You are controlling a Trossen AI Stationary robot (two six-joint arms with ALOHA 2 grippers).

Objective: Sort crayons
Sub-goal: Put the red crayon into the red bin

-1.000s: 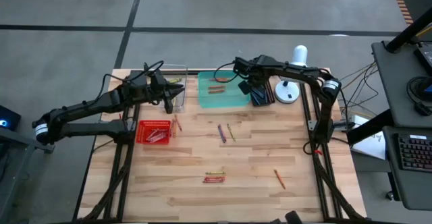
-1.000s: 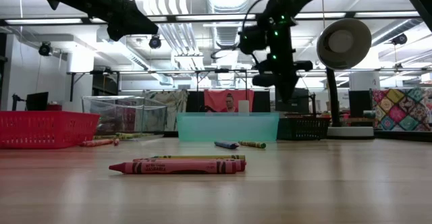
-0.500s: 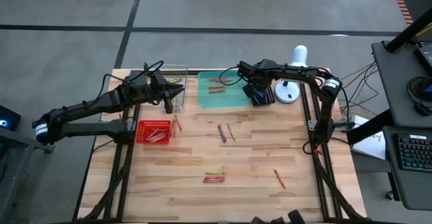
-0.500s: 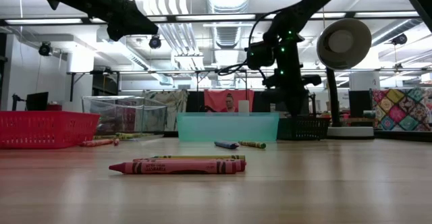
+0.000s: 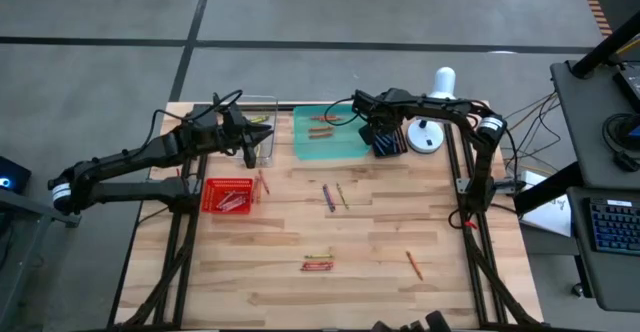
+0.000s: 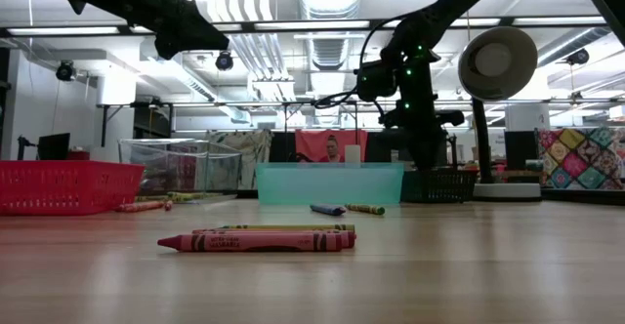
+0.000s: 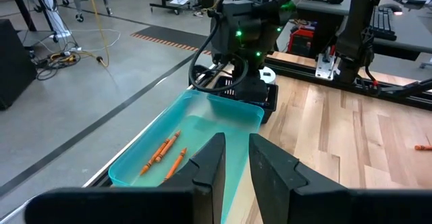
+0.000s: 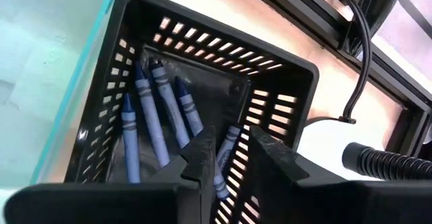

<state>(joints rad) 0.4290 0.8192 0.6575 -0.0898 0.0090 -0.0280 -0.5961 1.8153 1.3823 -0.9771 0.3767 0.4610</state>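
Note:
Loose crayons lie flat on the wooden table: a purple one (image 5: 327, 196), a yellow-green one (image 5: 342, 195), a red one (image 5: 318, 264) and an orange one (image 5: 413, 264). Three orange crayons (image 7: 162, 153) lie in the teal tray (image 5: 345, 152). Several blue crayons (image 8: 152, 119) lie in the black basket (image 8: 202, 45). My right gripper (image 8: 229, 142) hangs just above that basket, pointing steeply down, its fingers apart; one blue crayon (image 8: 226, 153) shows below the gap, lying in the basket. My left gripper (image 7: 236, 143) waits over the clear bin (image 5: 262, 122), its fingers slightly apart with nothing between them.
A red mesh basket (image 5: 228, 195) holding crayons stands at the left, with more crayons (image 5: 262, 182) beside it. A white lamp (image 5: 430, 132) stands right of the black basket. The middle and near part of the table holds only scattered crayons.
My right gripper has sunk and shifted a little toward the table's right edge, from above the teal tray's right end down over the black basket. For the last half second it has stayed there.

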